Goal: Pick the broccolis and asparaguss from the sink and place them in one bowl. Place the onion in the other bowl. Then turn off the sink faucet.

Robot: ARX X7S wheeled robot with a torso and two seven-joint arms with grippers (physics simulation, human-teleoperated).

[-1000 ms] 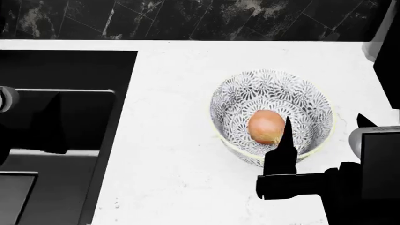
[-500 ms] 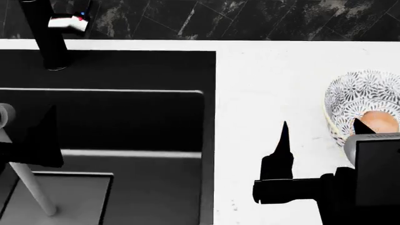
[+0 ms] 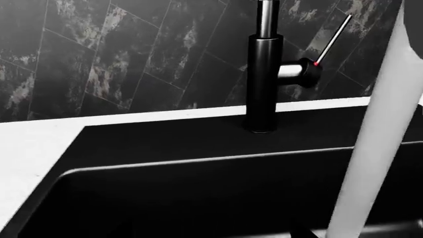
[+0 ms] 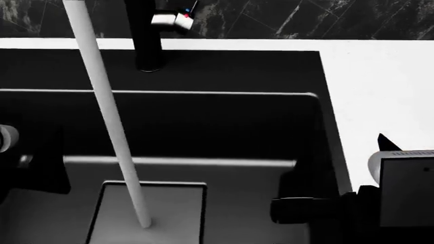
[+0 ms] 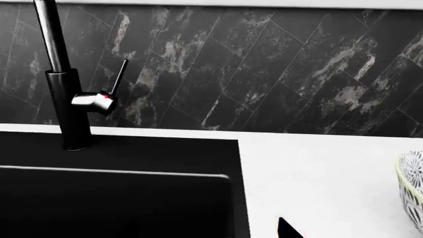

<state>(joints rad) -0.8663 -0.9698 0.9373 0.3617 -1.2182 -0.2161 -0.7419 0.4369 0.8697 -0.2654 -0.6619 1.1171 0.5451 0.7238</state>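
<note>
While water [image 4: 112, 122] runs in a pale stream from above onto the square drain panel [image 4: 162, 208], the sink [image 4: 224, 122] shows no vegetables in its visible part. Behind the basin on its back ledge stands the faucet [image 4: 146, 35], its silver lever [image 5: 92, 100] (red dot visible) projecting sideways with a thin rod angled upward. Only an edge of the patterned bowl [image 5: 411, 191] appears on the white counter [image 5: 317, 168]. Whether the right gripper [image 4: 339, 175] and left gripper [image 4: 27, 162] are wide or narrow cannot be told; neither visibly holds anything.
</note>
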